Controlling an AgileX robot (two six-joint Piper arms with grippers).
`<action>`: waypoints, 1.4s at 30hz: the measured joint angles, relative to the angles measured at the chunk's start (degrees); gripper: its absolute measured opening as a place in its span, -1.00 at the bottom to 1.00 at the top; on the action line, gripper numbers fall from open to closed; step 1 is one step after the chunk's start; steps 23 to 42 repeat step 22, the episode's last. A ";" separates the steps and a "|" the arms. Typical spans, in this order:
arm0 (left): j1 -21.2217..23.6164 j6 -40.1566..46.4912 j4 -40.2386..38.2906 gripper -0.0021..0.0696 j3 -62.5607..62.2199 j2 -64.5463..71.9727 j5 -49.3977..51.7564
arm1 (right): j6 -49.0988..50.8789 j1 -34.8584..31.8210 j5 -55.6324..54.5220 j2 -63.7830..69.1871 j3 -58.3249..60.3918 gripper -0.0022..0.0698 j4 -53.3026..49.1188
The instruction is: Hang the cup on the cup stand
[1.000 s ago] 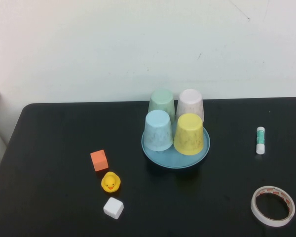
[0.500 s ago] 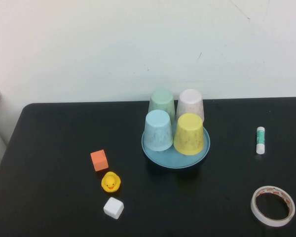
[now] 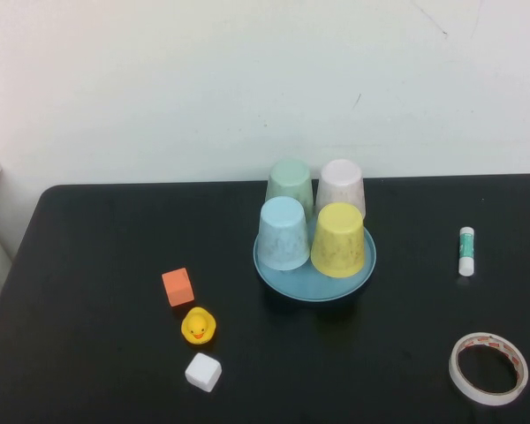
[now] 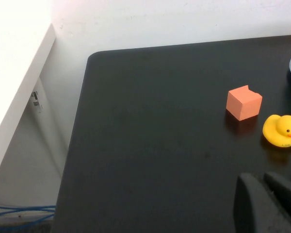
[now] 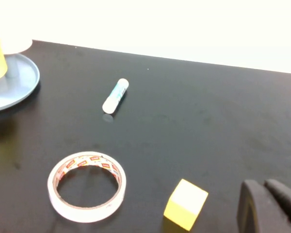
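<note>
On the black surface (image 3: 97,353), toward the far middle, the cup stand (image 3: 314,281) carries four upturned cups. The cup (image 3: 342,186), pale pink, sits at the far right of the stand, mouth down, beside the green cup (image 3: 289,184). In front of them: light blue cup (image 3: 283,233) and yellow cup (image 3: 338,239), touching side by side. To my left of the stand: orange cube (image 3: 177,287), rubber duck (image 3: 198,326), white cube (image 3: 203,372), in a near line toward me. To my right: glue stick (image 3: 466,251), and nearer me a tape roll (image 3: 488,368). A yellow cube (image 5: 185,204) lies near the tape in the right wrist view. My left hand (image 4: 269,204) is clenched, empty, well above the surface near the duck. My right hand (image 5: 269,204) is clenched, empty, near the yellow cube.
</note>
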 joint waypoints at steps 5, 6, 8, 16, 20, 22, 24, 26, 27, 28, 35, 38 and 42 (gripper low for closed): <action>0.00 -0.09 0.00 -0.94 0.00 0.00 0.00 | 1.15 0.00 0.35 0.00 -0.04 -0.94 0.00; 0.00 -0.09 0.00 -0.94 0.00 0.00 0.00 | 1.15 0.00 0.35 0.00 -0.04 -0.94 0.00; 0.00 -0.09 0.00 -0.94 0.00 0.00 0.00 | 1.15 0.00 0.35 0.00 -0.04 -0.94 0.00; 0.00 -0.09 0.00 -0.94 0.00 0.00 0.00 | 1.15 1.05 0.35 0.00 -0.04 -0.94 0.00; 0.00 -0.09 0.00 -0.95 0.00 0.00 0.00 | 1.15 1.05 0.35 0.00 -0.04 -0.94 0.00; 0.00 -0.09 0.00 -0.95 0.00 0.00 0.00 | 1.15 1.05 0.35 0.00 -0.04 -0.94 0.00; 0.00 -0.09 0.00 -0.95 0.00 0.00 0.00 | 1.15 1.05 0.35 0.00 -0.04 -0.94 0.00; 0.00 -0.09 0.00 -0.95 0.00 0.00 0.00 | 1.15 1.05 0.35 0.00 -0.04 -0.94 0.00; 0.00 -0.09 0.00 -0.95 0.00 0.00 0.00 | 1.15 1.05 0.35 0.00 -0.04 -0.94 0.00; 0.00 -0.09 0.00 -0.95 0.00 0.00 0.00 | 1.15 1.05 0.35 0.00 -0.04 -0.94 0.00; 0.00 -0.09 0.00 -0.95 0.00 0.00 0.00 | 1.15 1.05 0.35 0.00 -0.04 -0.94 0.00; 0.00 -0.09 0.00 -0.95 0.00 0.00 0.00 | 1.15 1.05 0.35 0.00 -0.04 -0.94 0.00; 0.00 -0.09 0.00 -0.95 0.00 0.00 0.00 | 1.15 1.05 0.35 0.00 -0.04 -0.94 0.00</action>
